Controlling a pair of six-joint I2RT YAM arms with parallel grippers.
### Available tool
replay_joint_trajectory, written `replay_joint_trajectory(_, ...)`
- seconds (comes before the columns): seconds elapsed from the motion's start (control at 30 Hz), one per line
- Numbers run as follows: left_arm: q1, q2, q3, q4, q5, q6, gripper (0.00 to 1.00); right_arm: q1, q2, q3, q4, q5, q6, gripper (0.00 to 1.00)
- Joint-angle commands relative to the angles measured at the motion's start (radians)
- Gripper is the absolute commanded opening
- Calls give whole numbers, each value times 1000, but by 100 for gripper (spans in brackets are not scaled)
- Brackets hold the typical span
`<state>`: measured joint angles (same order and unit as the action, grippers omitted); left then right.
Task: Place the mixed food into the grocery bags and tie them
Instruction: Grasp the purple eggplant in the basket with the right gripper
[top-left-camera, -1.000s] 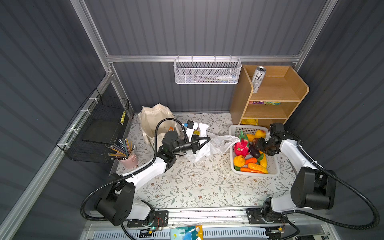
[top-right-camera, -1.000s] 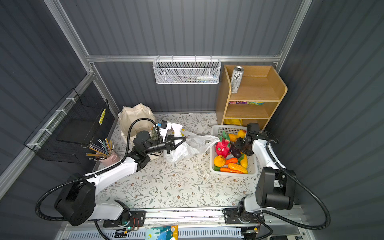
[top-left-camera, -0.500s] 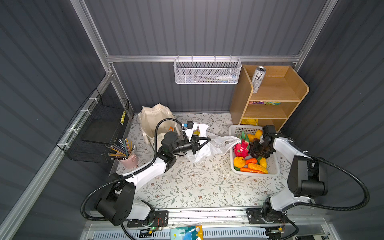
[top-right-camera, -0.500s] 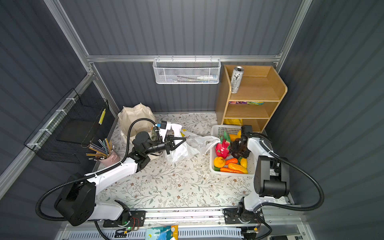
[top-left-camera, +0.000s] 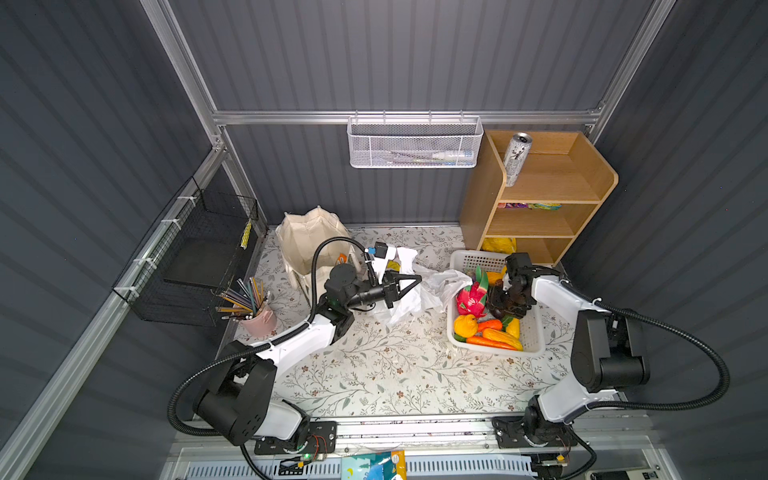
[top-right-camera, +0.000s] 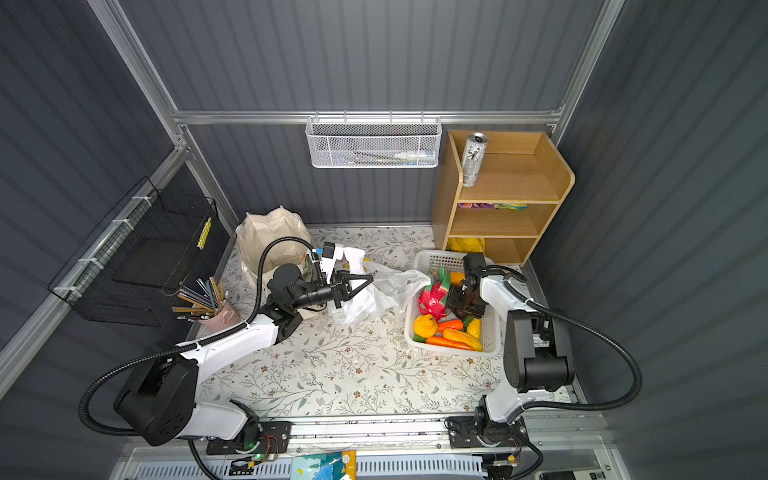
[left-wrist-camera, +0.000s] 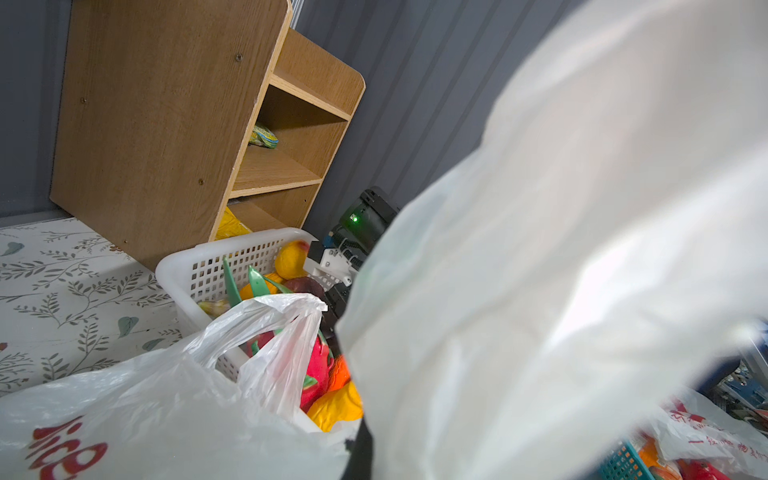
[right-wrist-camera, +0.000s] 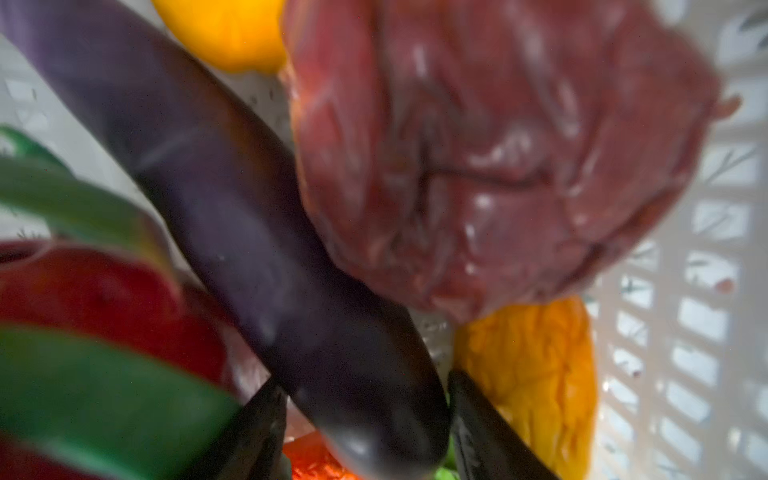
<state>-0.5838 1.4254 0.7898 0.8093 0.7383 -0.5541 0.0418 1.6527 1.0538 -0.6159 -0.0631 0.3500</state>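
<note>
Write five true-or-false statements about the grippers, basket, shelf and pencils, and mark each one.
1. A can stands on the top level of the shelf. True.
2. The basket is empty. False: it holds a dragon fruit, carrots and more.
3. The right gripper hangs over the tote. False: it is down in the basket, straddling the eggplant.
4. The left gripper is shut on the plastic bag. True.
5. The pencils stand in the tote. False: they stand in a pink cup.
</note>
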Motion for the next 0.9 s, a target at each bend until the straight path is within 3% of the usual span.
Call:
replay_joint_trajectory(0.0, -1, 8, -4, 33, 18, -11, 0, -3, 60, 12, -19, 57, -29, 64)
replay_joint_trajectory(0.2, -1, 16, 0, 44, 17, -22, 0, -3, 29, 14, -28, 24, -45, 50)
replay_joint_trajectory(0.4, -1, 24, 10, 46, 23, -35, 0, -3, -128, -30, -45, -13, -39, 31)
replay_joint_trajectory(0.87, -1, 2, 28, -1, 58, -36, 0, -4, -570, -51, -205, -99, 14, 28)
